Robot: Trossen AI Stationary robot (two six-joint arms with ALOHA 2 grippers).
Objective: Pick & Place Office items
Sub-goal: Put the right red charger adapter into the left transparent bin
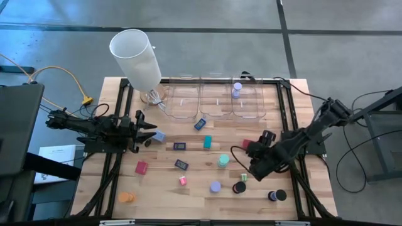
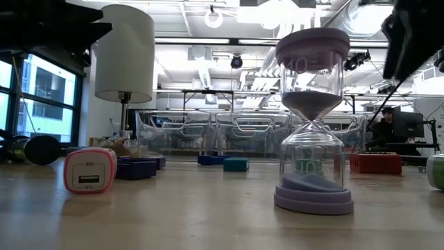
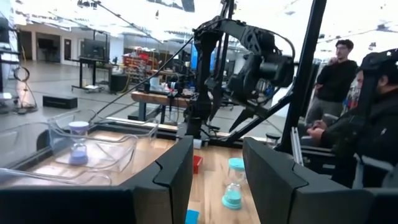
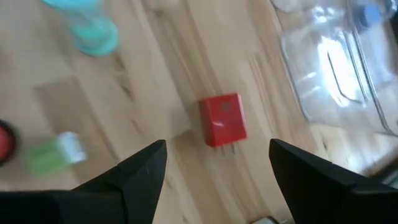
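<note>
The office items lie scattered on the wooden table [image 1: 157,201]. They include a red block [image 1: 247,144], a pink block [image 1: 141,167], dark blue rectangles [image 1: 179,145], a teal piece [image 1: 207,142] and small hourglass-like round pieces [image 1: 223,161]. My right gripper [image 1: 250,152] hangs open, slanting down over the red block [image 4: 222,119], which lies flat on the wood ahead of its fingers; the gripper [image 4: 217,162] touches nothing. My left gripper [image 1: 149,130] waits open at the table's left, roughly level, nothing between its fingers [image 3: 214,180]; a light blue block [image 1: 159,135] lies by its tips.
Three clear bins [image 1: 213,97] stand along the far edge, the right one holding a lavender piece [image 1: 237,90]. A tall white cylinder [image 1: 135,56] stands at the far left. Black discs [image 1: 276,196] and a green piece [image 1: 244,177] lie near the right arm. People sit beyond the table [image 3: 336,81].
</note>
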